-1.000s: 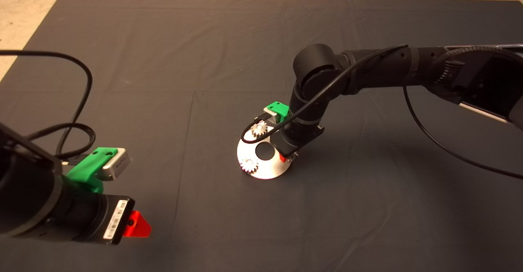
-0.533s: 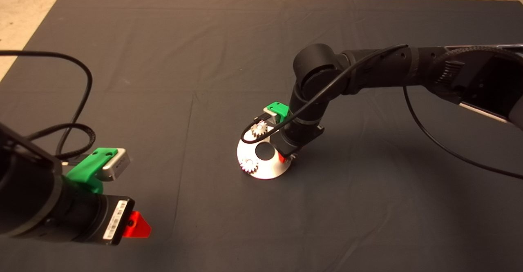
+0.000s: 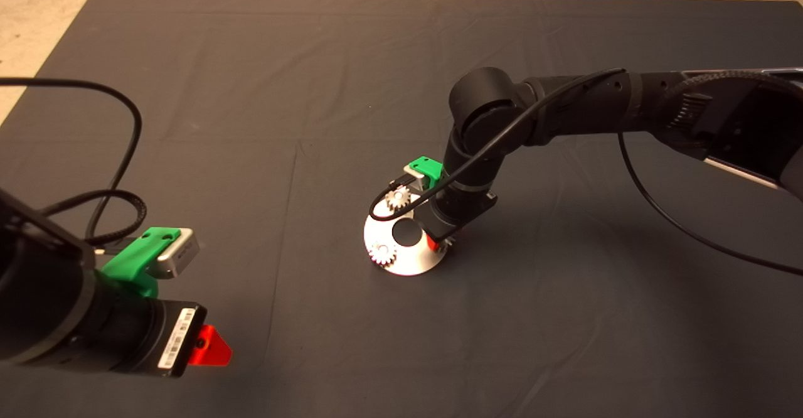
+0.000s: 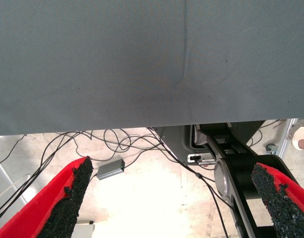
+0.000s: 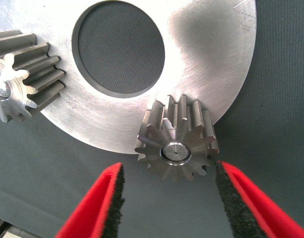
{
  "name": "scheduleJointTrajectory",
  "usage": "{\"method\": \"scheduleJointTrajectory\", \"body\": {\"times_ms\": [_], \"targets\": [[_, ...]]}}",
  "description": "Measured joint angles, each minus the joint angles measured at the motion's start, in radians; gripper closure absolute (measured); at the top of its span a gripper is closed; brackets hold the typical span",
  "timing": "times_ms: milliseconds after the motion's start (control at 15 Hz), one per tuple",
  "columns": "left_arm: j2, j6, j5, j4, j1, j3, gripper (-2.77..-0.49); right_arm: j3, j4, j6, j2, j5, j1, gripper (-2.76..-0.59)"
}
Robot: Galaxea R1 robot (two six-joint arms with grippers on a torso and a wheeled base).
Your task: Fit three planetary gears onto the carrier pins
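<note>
The silver-white disc (image 3: 411,261) lies mid-mat with two planetary gears (image 3: 398,199) (image 3: 381,253) on it. In the right wrist view a third planetary gear (image 5: 176,146) sits on a carrier pin (image 5: 175,151) at the disc's rim (image 5: 211,44), the pin's tip showing in its bore. Another gear (image 5: 18,74) shows across the centre hole. My right gripper (image 5: 169,171) (image 3: 439,242) hangs just over that third gear, open, with a red finger (image 5: 99,208) on each side and a gap to the teeth. My left gripper (image 3: 210,346) waits open at the mat's lower left.
The right arm's black cable (image 3: 389,208) loops low over the far side of the disc. The left wrist view shows the mat's edge (image 4: 142,126), floor cables (image 4: 112,141) and a black stand (image 4: 241,168) beyond it.
The right wrist has shifted only a trace over the disc. The gears, the disc and the left arm stay where they were.
</note>
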Motion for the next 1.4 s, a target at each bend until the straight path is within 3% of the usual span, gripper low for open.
{"method": "scheduleJointTrajectory", "body": {"times_ms": [200,333,467,600,733,867,1067,1200,1400], "targets": [[0.0,0.0,0.0,-0.001,0.0,0.0,-2.34,0.009,0.0,0.004,-0.009,0.002,0.009,-1.46],[0.0,0.0,0.0,-0.001,0.0,0.0,-2.34,0.055,0.0,0.032,-0.04,0.003,0.046,-1.58],[0.0,0.0,0.0,-0.001,0.0,0.0,-2.34,0.139,0.0,0.071,-0.107,0.007,0.087,-1.58],[0.0,0.004,0.0,-0.001,0.0,0.0,-2.34,0.245,0.0,0.123,-0.217,0.006,0.105,-1.73],[0.002,0.007,0.0,-0.001,-0.002,0.0,-2.34,0.391,0.0,0.193,-0.337,0.0,0.116,-1.75],[0.006,0.008,0.0,-0.002,-0.002,0.0,-2.34,0.534,0.0,0.253,-0.465,0.004,0.125,-1.87],[0.013,0.01,0.0,-0.002,-0.002,0.0,-2.49,0.724,0.016,0.349,-0.678,0.0,0.174,-2.0],[0.031,0.012,0.0,-0.004,-0.003,0.0,-2.52,0.791,0.044,0.384,-0.777,-0.002,0.206,-2.07],[0.049,0.013,0.0,-0.009,-0.003,0.005,-2.63,0.822,0.07,0.407,-0.852,0.0,0.22,-2.18]]}}
